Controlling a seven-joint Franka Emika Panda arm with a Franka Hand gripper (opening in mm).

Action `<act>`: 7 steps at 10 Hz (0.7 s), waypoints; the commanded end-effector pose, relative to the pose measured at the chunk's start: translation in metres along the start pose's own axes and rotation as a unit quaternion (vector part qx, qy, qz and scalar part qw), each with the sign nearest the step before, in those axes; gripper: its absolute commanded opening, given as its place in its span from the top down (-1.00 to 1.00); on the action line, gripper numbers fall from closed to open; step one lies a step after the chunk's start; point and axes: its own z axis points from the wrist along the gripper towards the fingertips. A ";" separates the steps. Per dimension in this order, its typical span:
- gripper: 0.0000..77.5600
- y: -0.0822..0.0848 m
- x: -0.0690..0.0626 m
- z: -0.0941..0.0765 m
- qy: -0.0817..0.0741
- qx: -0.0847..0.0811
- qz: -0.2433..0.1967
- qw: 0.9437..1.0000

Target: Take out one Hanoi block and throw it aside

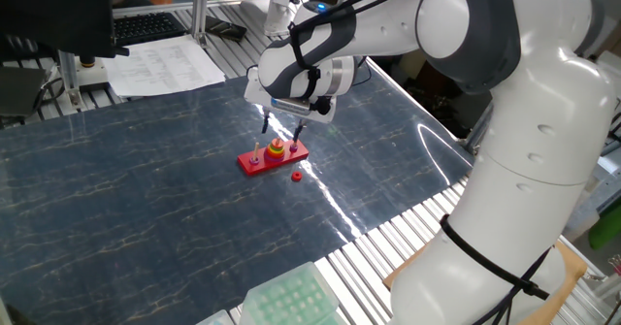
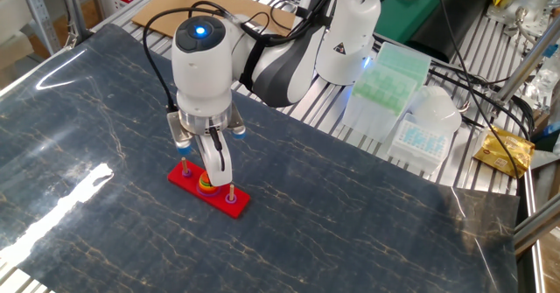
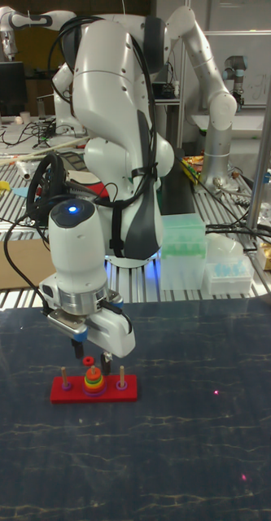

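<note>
**Hovering open over the middle peg, block not gripped**

Gripper point(image 3: 89, 355) points straight down with its jaws spread wide and nothing held. In the tall fixed view the two fingers point(image 3: 105, 356) stand either side of the middle peg of the red pegged base point(image 3: 94, 395), clear of it on both sides.

Hanoi block point(image 3: 88, 361): the tiny reddish-orange disc sits right between and just below the fingertips, at the top of the middle peg. It is raised slightly above the yellow and green discs point(image 3: 92, 378) stacked under it. There is a gap to each finger and no contact is visible.

One fixed view agrees: gripper point(image 1: 281, 128) has its fingertips splayed above the stack point(image 1: 277, 150), base point(image 1: 262, 164) directly underneath. The block itself is too small to resolve there.

In the other fixed view the white gripper body hides part of the stack point(image 2: 206, 185), so the jaw gap can't be read from that side.

A second small red disc point(image 1: 295, 177) lies loose on the dark table point(image 1: 146, 218), just beside the base and off to the side of the gripper, untouched.

The outer pegs point(image 3: 63, 376) flanking the fingers each carry a purple ring at the base.
</note>
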 end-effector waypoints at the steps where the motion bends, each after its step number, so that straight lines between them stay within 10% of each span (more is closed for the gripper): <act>1: -1.00 0.000 -0.001 -0.001 0.000 0.001 -0.002 1.000; 7: -1.00 0.004 -0.001 0.013 0.000 0.001 0.002 1.000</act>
